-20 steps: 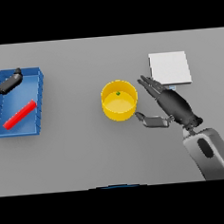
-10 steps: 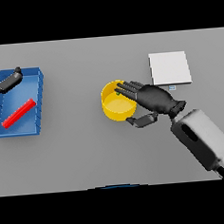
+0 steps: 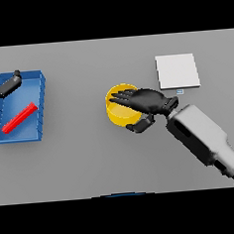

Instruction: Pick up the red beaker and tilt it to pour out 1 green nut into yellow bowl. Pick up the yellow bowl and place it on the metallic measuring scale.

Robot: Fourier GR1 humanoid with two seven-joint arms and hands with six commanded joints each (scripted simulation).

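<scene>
The yellow bowl (image 3: 119, 110) stands at the table's middle. My right hand (image 3: 148, 100) lies over its right half, fingers stretched across the rim and thumb bent beside the near wall; the hand hides most of the bowl's inside, so no green nut shows. The red beaker (image 3: 19, 117) lies on its side in the blue tray (image 3: 41, 102) at the left. Over the tray's far left corner hangs my left hand (image 3: 2, 87), open and holding nothing. The metallic scale (image 3: 177, 70), a pale square plate, sits at the back right, beyond my right wrist.
The blue tray's walls enclose the beaker at the left edge of the table. A small display tab (image 3: 180, 91) juts from the scale's near edge, close to my right wrist.
My right hand has moved left from beside the bowl to over its rim, covering the green nut. The bowl, beaker and left hand have hardly moved.
</scene>
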